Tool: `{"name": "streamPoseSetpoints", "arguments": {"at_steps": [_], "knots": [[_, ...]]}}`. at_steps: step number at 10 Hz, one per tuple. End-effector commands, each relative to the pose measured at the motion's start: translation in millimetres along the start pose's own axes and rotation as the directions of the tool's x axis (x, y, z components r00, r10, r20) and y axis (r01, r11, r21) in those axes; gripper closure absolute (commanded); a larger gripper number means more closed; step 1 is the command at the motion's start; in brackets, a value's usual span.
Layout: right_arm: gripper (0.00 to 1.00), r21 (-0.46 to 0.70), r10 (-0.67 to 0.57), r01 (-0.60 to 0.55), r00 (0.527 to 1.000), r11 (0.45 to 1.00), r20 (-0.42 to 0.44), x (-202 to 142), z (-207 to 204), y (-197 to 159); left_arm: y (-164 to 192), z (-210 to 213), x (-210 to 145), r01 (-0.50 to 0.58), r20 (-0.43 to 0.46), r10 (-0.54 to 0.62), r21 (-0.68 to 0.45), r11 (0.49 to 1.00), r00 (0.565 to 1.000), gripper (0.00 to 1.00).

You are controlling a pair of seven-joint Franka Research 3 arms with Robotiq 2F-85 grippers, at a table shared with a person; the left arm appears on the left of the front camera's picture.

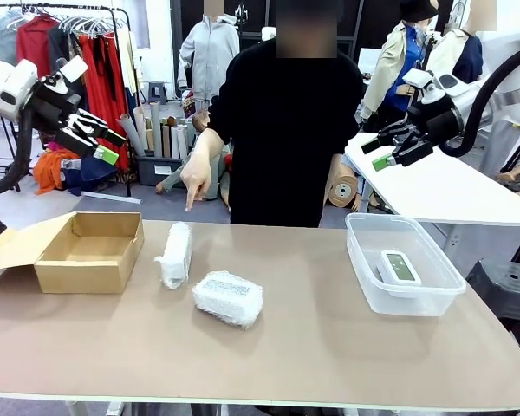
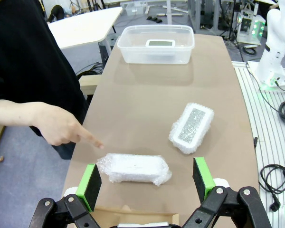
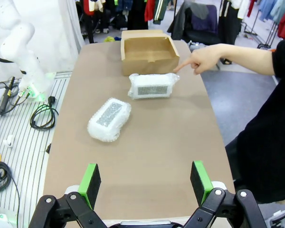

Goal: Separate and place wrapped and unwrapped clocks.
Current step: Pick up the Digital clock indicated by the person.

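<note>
Two bubble-wrapped clocks lie mid-table: one (image 1: 177, 254) (image 2: 134, 168) (image 3: 152, 86) stands on edge near the cardboard box, the other (image 1: 228, 298) (image 2: 192, 127) (image 3: 109, 118) lies flat closer to the front. The bare white clock (image 1: 399, 266) (image 2: 160, 43) rests inside the clear plastic tub (image 1: 429, 295) (image 2: 133, 53). A person's hand (image 1: 196, 179) (image 2: 61, 127) (image 3: 203, 58) points a finger down at the upright wrapped clock. My left gripper (image 1: 98, 134) (image 2: 147, 181) hangs open high above the table's left end. My right gripper (image 1: 392, 149) (image 3: 145, 181) is open, raised at the right.
An open cardboard box (image 1: 91, 251) (image 3: 147, 49) sits at the table's left end, its flap folded outward. The person in black stands at the far edge. A second white table (image 1: 451, 186) stands behind on the right.
</note>
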State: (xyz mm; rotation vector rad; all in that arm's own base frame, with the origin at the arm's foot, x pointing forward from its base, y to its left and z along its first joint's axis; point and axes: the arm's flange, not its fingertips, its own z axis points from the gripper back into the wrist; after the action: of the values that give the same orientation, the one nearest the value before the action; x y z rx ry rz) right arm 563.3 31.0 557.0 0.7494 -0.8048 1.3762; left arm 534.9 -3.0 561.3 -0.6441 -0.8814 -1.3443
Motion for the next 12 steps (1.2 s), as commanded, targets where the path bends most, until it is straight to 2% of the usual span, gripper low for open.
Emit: {"name": "streamPoseSetpoints", "arguments": {"at_steps": [1, 3, 6, 7, 9, 10, 11, 12], "knots": [[0.0, -0.001, 0.008, -0.008, 1.0, 1.0, 0.0, 1.0, 0.4, 0.3, -1.2, 0.8, 1.8, 0.002, 0.002, -0.002, 0.006, 1.0, 1.0, 0.0], [0.0, -0.001, 0.008, -0.008, 1.0, 1.0, 0.0, 1.0, 0.4, 0.3, 0.0, 0.0, 0.0, 0.0, 0.0, 0.0, 0.0, 1.0, 1.0, 0.0], [0.0, -0.001, 0.008, -0.008, 1.0, 1.0, 0.0, 1.0, 0.4, 0.3, -14.4, -16.2, 36.4, -0.138, -0.206, 0.144, 0.046, 0.989, 0.968, 0.0], [0.0, -0.001, 0.008, -0.008, 1.0, 1.0, 0.0, 1.0, 0.4, 0.3, -21.2, -22.5, 47.2, -0.181, -0.236, 0.195, 0.084, 0.98, 0.952, 0.0], [0.0, -0.001, 0.008, -0.008, 1.0, 1.0, 0.0, 1.0, 0.4, 0.3, -27.5, -41.8, 70.4, -0.263, -0.241, 0.322, 0.246, 0.933, 0.916, 0.0], [0.0, -0.001, 0.008, -0.008, 1.0, 1.0, 0.0, 1.0, 0.4, 0.3, -34.0, -63.6, 79.0, -0.297, -0.27, 0.409, 0.373, 0.879, 0.872, 0.0], [0.0, -0.001, 0.008, -0.008, 1.0, 1.0, 0.0, 1.0, 0.4, 0.3, -37.8, -78.0, 83.1, -0.299, -0.332, 0.419, 0.357, 0.885, 0.845, 0.0], [0.0, -0.001, 0.008, -0.008, 1.0, 1.0, 0.0, 1.0, 0.4, 0.3, -37.9, -90.1, 83.7, -0.234, -0.41, 0.352, 0.311, 0.921, 0.841, 0.0]]}}
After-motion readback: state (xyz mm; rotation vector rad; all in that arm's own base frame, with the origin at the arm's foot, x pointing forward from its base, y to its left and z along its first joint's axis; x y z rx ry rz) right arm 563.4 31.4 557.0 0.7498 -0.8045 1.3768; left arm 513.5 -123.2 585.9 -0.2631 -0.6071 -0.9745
